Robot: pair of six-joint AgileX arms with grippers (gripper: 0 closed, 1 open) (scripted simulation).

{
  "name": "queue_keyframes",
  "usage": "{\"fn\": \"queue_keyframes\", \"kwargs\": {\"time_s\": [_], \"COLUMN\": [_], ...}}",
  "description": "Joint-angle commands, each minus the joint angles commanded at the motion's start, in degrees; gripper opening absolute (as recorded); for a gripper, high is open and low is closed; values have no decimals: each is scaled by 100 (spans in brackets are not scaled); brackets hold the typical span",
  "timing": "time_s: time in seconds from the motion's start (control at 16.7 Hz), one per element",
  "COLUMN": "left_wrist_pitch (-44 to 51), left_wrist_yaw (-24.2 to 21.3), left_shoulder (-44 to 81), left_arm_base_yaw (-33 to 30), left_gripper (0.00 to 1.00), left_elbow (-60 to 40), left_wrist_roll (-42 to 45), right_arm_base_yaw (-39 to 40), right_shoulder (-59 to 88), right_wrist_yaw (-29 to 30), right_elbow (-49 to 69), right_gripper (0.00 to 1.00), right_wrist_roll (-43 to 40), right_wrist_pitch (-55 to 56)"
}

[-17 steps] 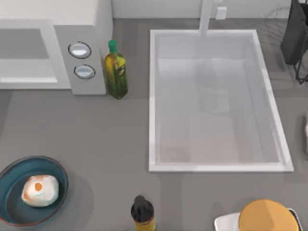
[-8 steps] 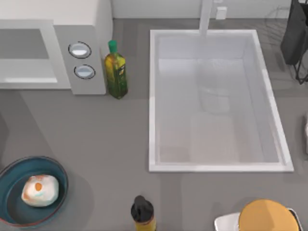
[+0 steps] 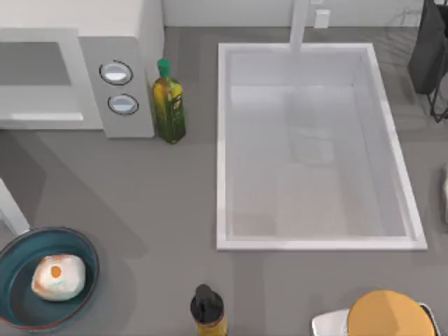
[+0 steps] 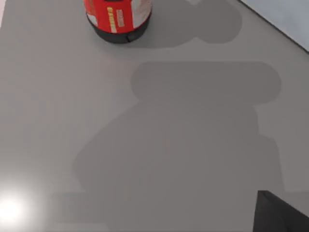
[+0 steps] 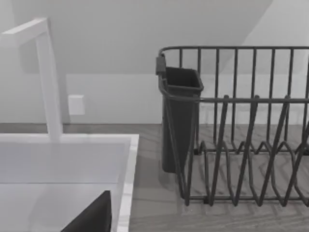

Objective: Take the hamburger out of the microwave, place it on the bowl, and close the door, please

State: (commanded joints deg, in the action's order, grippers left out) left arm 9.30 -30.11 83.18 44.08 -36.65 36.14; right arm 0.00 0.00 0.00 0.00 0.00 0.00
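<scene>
Judging by how things lie, the lifting is done: the small, round, whitish hamburger (image 3: 57, 276) with orange-tan patches sits inside the wide teal-blue bowl (image 3: 89, 255) with its thin reddish-brown rim, at the table's 8 o'clock corner. The large white boxy microwave (image 3: 129, 42), with its grey panel and two round silver-blue dials, stands at 10 o'clock.

What remains turns on the door (image 3: 12, 208). I take the slanted white strip at 9 o'clock, just at 11 o'clock from the bowl, for its free edge, though I cannot be sure. Its long axis seems to run outward from the microwave's front, so the push should go toward 2 o'clock. My left arm is the nearer one.

My left gripper (image 4: 282, 215) shows as a dark wedge above the smooth matt grey table (image 4: 145, 145), near a glossy red can (image 4: 117, 19) with a black base. My right gripper (image 5: 91, 217) is parked by the white sink (image 5: 126, 164) and dark wire dish rack (image 5: 231, 145). I cannot tell how open either is; I see nothing held.
</scene>
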Motion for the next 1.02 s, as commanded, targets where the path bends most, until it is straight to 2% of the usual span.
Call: {"fn": "queue_keyframes", "kwargs": {"time_s": [0.24,0.6,0.72,0.84,1.02], "left_wrist_pitch": [-312,-364,-374,-392,-429], "left_wrist_yaw": [517,612,773,1072,1660], "left_shoulder": [-962,-1092,-1183,-1353,-1698], "left_arm_base_yaw": [-931,-1073,-1276,-1708,-2681], "left_gripper": [0,0,0,0,0], "left_elbow": [839,977,1035,1143,1359], "left_wrist_roll": [-865,-1024,-1206,-1545,-2214], "right_arm_base_yaw": [0,0,0,0,0], "right_shoulder": [0,0,0,0,0], "right_wrist_yaw": [0,0,0,0,0], "right_elbow": [0,0,0,0,0], "right_gripper": [100,100,100,100,100], "right_wrist_roll": [0,0,0,0,0], "right_wrist_pitch": [0,0,0,0,0]}}
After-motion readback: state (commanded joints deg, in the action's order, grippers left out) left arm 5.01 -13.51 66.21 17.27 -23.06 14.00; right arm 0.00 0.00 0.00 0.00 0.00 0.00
